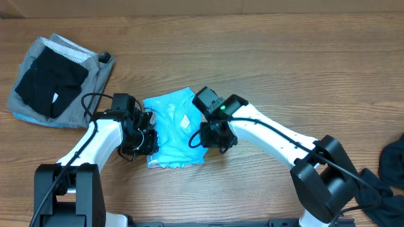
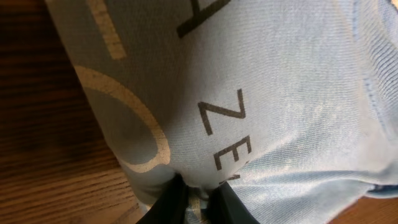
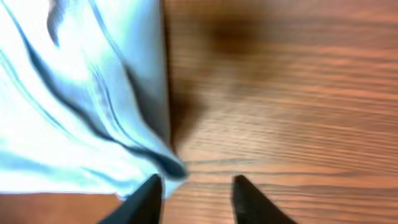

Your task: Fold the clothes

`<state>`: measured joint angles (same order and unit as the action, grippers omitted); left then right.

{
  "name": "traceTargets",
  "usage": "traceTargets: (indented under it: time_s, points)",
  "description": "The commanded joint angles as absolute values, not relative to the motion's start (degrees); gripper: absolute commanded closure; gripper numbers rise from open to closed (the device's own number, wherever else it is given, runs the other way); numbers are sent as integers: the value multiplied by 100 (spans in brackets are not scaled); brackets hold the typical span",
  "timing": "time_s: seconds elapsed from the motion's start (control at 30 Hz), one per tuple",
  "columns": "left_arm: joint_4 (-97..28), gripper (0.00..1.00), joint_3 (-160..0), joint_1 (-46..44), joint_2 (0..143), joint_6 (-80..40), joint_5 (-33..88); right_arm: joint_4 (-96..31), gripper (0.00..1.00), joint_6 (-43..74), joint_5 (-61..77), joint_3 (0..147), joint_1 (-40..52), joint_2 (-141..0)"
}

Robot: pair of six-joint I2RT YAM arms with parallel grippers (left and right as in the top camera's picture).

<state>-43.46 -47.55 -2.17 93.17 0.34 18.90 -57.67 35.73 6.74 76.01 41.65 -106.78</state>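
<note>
A light-blue T-shirt [image 1: 172,129] lies folded into a small bundle at the table's middle. My left gripper [image 1: 145,133] is at its left edge. In the left wrist view the shirt [image 2: 267,81], with its pale lettering, fills the frame, and the left gripper [image 2: 198,186] is shut on a fold of the cloth. My right gripper [image 1: 212,136] is at the bundle's right edge. In the right wrist view it [image 3: 196,183] stands open over bare wood. A corner of the shirt [image 3: 81,106] lies just beside its left finger [image 3: 148,196], and nothing is between the fingers.
A grey garment [image 1: 88,79] with a black one [image 1: 50,82] on top lies at the back left. Another dark garment [image 1: 394,165] sits at the right edge. Bare wooden table [image 1: 271,57] surrounds the shirt.
</note>
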Motion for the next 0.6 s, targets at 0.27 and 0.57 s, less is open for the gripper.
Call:
traceTargets:
  time_s: [0.27, 0.57]
  points:
    - [-4414, 82, -4366, -222, 9633, -23, 1496, -5839, 55, 4104, 2071, 7494, 4237, -10523]
    - [-4451, 82, -4366, -222, 9633, -23, 1509, -4965, 56, 5135, 2215, 6705, 4440, -10541]
